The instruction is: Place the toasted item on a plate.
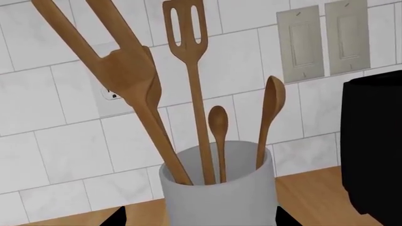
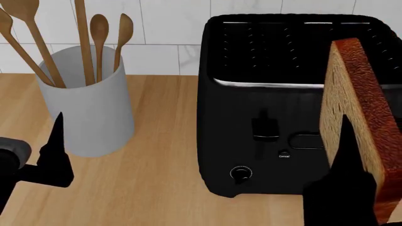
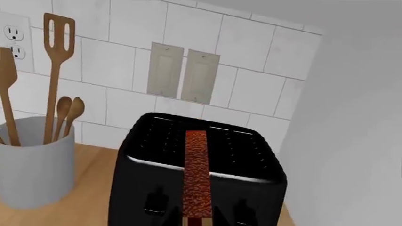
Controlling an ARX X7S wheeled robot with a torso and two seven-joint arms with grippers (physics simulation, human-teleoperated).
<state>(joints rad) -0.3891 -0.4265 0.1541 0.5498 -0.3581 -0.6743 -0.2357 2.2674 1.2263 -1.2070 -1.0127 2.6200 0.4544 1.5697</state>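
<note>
Head view shows the right gripper (image 2: 349,188) at 5 o'clock clamping the toasted item (image 2: 355,117) upright, before the toaster (image 2: 270,103); left gripper (image 2: 53,160) width unclear.

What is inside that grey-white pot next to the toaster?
The pot holds wooden utensils: a slotted spatula, three spoons and a forked tool, handles down. Their lower ends and the pot's bottom are hidden by its wall.

Light: bright, even and diffuse across all three views, with no single source evident.
Shadows: soft and faint on the table (image 2: 163,141); the toaster (image 2: 264,117) renders near-black, its detail sparse.
Glare: a thin highlight along the toaster's top rim.
Focus: slightly soft throughout, with compression blur; no edge distortion.
</note>
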